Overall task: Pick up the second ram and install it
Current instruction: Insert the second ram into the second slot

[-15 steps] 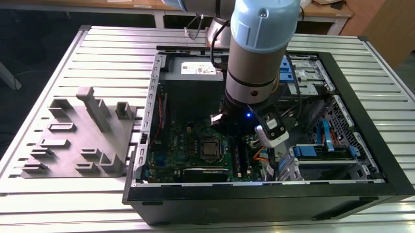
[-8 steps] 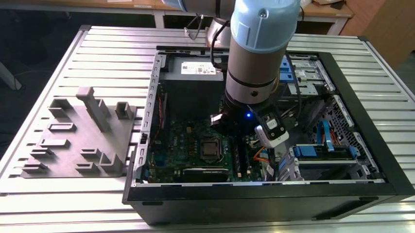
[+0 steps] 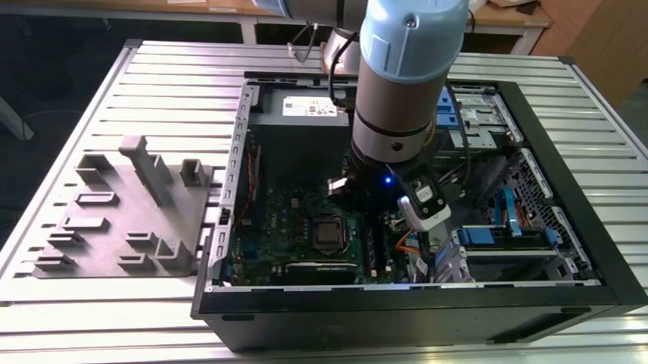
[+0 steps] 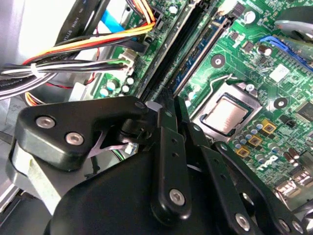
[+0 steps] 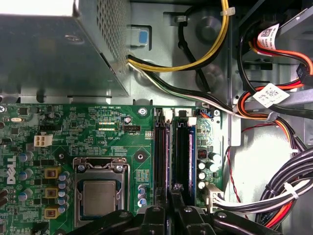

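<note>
A slatted metal table [image 3: 172, 61] is seen in the exterior view, with an opened computer case [image 3: 405, 311] lying on it. The arm [image 3: 405, 91] is reached straight down into the case. A grey moulded holder [image 3: 121, 220] is set on the table just beside the case, on the exterior view's left.

Inside the case, a green motherboard [image 5: 107, 137] is laid flat. A grey power supply [image 5: 44, 54] is mounted next to it. A bundle of coloured cables [image 5: 274, 103] is routed along the side of the board where the slots lie. A processor [image 5: 99, 198] is seated in its socket near the middle of the board, well apart from the cables.

Long narrow memory slots [image 5: 162, 156] are lined up side by side between the processor and the cables.

The gripper [image 5: 175, 191] is held low over the near end of these slots in both wrist views. Its jaws are drawn almost together. Whether anything thin is pinched between them cannot be told.

The second ram [image 5: 183, 156] is taken to be the slim dark strip standing along a slot, running directly away from the fingertips [image 4: 166, 105]. It cannot be told whether it is fully seated.
</note>
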You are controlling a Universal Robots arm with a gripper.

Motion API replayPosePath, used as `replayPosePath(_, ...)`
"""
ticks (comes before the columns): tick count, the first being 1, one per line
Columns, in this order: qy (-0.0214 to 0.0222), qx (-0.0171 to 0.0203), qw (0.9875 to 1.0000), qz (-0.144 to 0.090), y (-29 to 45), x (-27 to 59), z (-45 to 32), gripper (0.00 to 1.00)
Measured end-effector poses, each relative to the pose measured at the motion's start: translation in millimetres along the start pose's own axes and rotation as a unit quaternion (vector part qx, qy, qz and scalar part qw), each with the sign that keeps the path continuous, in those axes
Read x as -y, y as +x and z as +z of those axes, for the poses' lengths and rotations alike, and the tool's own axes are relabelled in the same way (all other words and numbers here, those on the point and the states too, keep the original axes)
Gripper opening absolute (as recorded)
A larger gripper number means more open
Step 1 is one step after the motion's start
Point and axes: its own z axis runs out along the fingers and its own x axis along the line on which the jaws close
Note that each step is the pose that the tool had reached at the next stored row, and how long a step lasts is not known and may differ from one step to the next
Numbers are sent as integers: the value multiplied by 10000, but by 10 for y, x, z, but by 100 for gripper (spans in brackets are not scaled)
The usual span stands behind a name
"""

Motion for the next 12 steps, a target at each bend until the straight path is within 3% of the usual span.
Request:
replayPosePath(7, 0, 0, 10000, 0, -10, -5, -187, 16)
replayPosePath(12, -1, 1, 10000, 1, -12, -7, -220, 16)
